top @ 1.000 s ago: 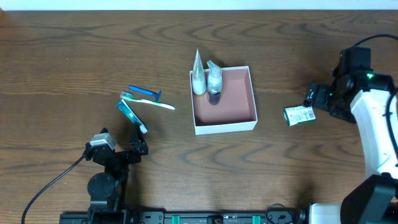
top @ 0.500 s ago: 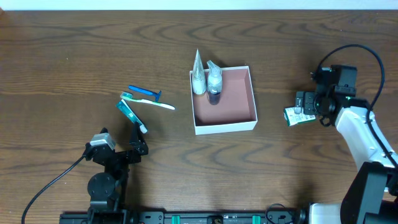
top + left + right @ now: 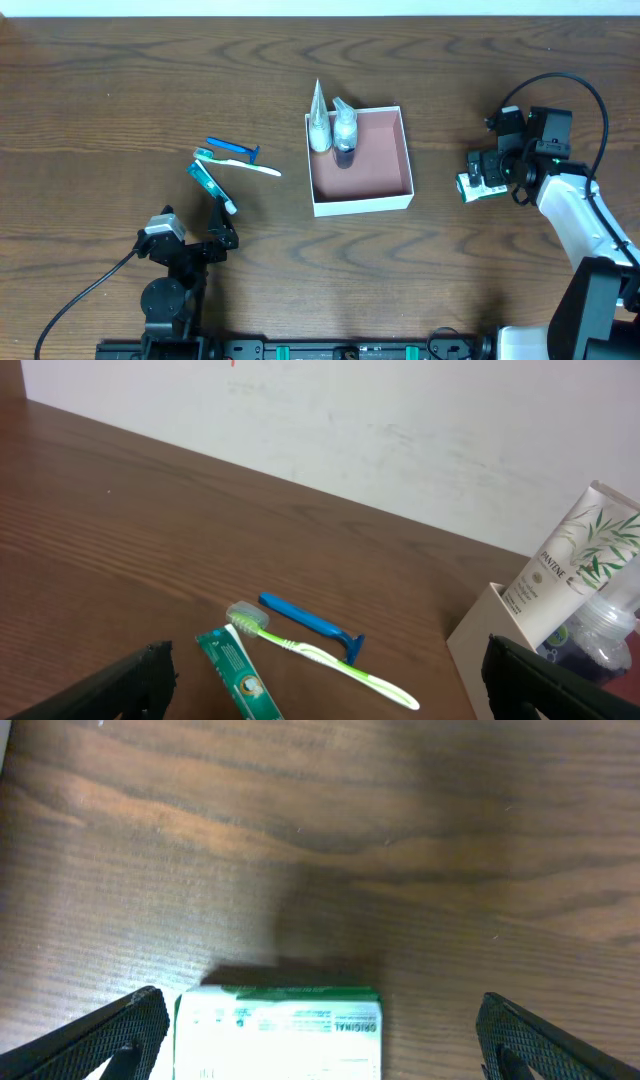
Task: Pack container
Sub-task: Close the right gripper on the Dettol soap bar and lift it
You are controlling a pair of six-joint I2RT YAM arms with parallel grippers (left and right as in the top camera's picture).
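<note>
The container (image 3: 361,201) is a shallow square box with white walls and a pink-brown inside, at the table's middle. A white tube (image 3: 318,120) and a small clear bottle (image 3: 344,130) stand in its far left corner; both show in the left wrist view (image 3: 570,555). A small white-and-green carton (image 3: 480,186) lies right of the container. My right gripper (image 3: 487,168) is open right over it; the carton (image 3: 278,1030) lies between the fingers, nearer the left one. My left gripper (image 3: 203,246) is open and empty at the front left.
A blue razor (image 3: 232,149), a green-and-white toothbrush (image 3: 240,164) and a green toothpaste tube (image 3: 211,184) lie left of the container; they also show in the left wrist view: razor (image 3: 312,624), toothbrush (image 3: 320,657), toothpaste (image 3: 238,677). A white wall (image 3: 400,420) backs the table.
My right gripper has swung left and down from beside the carton to directly over it. The carton, container and left arm have not moved.
</note>
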